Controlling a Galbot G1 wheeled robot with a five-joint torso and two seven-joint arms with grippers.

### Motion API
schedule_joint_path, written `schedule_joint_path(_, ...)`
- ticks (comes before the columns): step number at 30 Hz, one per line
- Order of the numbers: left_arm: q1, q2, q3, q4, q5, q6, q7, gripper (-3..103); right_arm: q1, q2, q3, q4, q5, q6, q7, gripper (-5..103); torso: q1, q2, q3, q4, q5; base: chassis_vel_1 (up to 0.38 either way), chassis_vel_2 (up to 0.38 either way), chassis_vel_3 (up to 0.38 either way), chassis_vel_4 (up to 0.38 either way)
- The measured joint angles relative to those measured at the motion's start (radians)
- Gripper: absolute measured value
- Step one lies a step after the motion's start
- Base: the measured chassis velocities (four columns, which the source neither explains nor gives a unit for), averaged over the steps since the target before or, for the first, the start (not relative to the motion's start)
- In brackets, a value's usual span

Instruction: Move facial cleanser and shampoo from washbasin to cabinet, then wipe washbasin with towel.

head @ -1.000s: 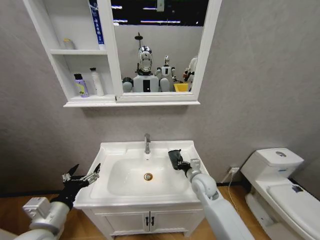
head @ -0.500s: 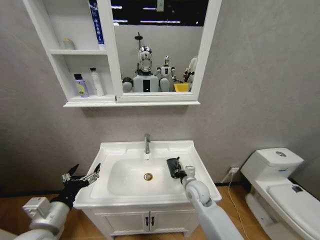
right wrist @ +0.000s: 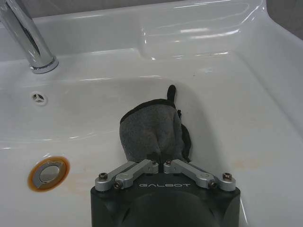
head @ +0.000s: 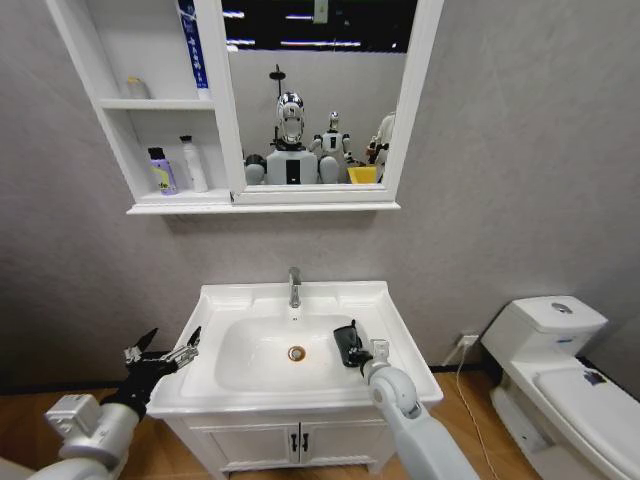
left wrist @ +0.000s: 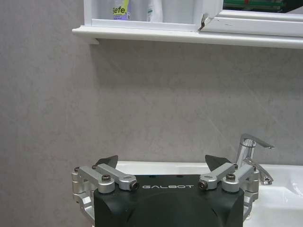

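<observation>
My right gripper [head: 349, 347] is shut on the dark grey towel [right wrist: 152, 131] and presses it against the right inner slope of the white washbasin [head: 230, 297]. In the right wrist view the towel bunches ahead of the fingers, between the brass drain [right wrist: 49, 172] and the basin's side wall. My left gripper [head: 162, 355] hangs open just off the washbasin's left edge, holding nothing. On the cabinet [head: 112, 140] a purple bottle [head: 161, 170] and a white bottle [head: 193, 165] stand on the lower shelf. I cannot tell which is the shampoo or the facial cleanser.
A chrome tap [head: 294, 287] rises at the back of the bowl. A blue tube [head: 190, 45] and a small jar [head: 137, 88] sit on the upper shelf. A white toilet [head: 560, 370] stands to the right. A two-door cupboard [head: 295, 440] lies under the basin.
My right gripper has dragged the towel from the bowl's back right toward the front, along the right slope. The left arm has stayed still.
</observation>
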Motion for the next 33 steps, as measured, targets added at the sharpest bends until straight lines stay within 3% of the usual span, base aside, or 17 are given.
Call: schedule_joint_path(33,0.000,0.000,0.000,0.000,0.000,0.000,0.000,100,0.079,0.094,-0.080,-0.135,0.018,0.000,-0.102,0,0.000,0.000,0.000,0.0000,-0.0001,0.000,0.000,0.000,0.000)
